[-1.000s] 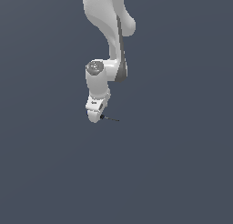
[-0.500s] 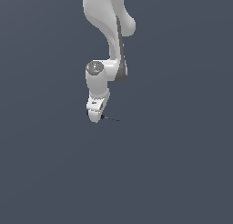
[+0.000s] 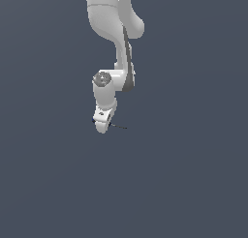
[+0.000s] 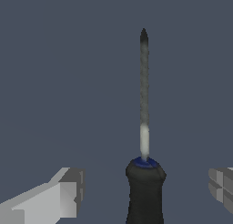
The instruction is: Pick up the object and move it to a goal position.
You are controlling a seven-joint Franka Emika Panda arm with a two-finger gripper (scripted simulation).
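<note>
The object (image 4: 144, 104) is a thin grey shaft with a dark tip, a blue collar and a black handle (image 4: 145, 191). In the wrist view the handle lies between my two fingers, with a gap on each side. One grey finger (image 4: 63, 196) and the other finger (image 4: 221, 185) stand wide apart, so my gripper (image 4: 146, 191) is open. In the exterior view the object (image 3: 119, 127) shows only as a tiny dark sliver that sticks out toward the exterior view's right from under my gripper (image 3: 102, 126), low over the floor.
The white arm (image 3: 116, 48) comes down from the top of the exterior view. A plain dark grey-blue floor (image 3: 184, 184) lies all around, with no other object in view.
</note>
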